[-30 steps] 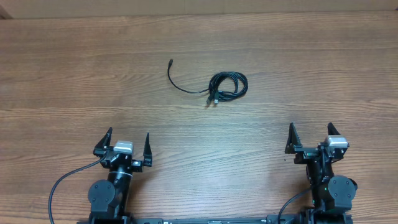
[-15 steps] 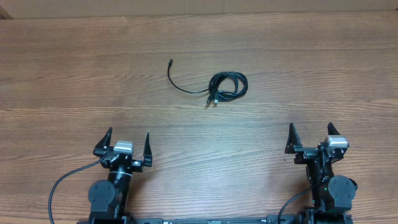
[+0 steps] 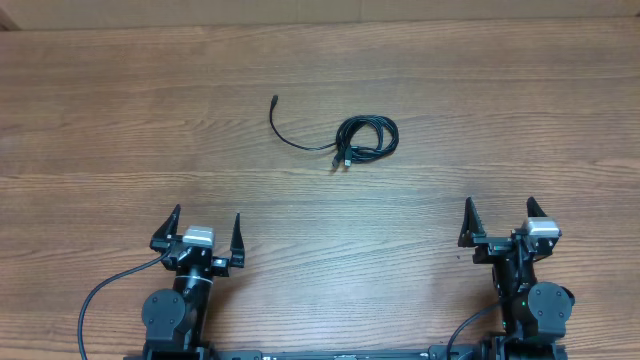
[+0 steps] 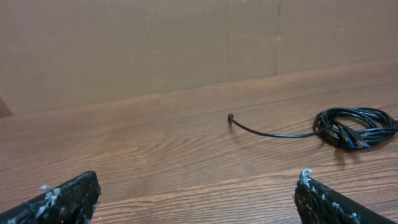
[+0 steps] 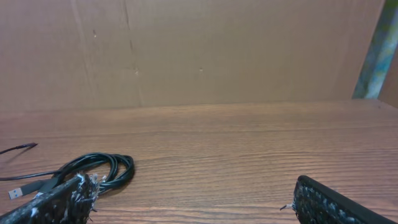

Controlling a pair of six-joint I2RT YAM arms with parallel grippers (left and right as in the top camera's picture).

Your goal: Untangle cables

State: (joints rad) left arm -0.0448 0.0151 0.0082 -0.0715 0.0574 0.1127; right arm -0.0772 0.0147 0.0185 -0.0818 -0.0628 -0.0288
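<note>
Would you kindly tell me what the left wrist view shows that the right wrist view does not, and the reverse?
Only the left wrist view shows the loose tail running whole from its small end plug to the coiled cables. Only the right wrist view shows a greenish strip at its right edge and, plainly, the silvery plug. Both show the coiled cables on the wooden table, the brown wall behind, and their own open tool: left tool, right tool.

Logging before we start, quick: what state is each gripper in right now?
Left gripper: open, holding nothing.
Right gripper: open, holding nothing.
</note>
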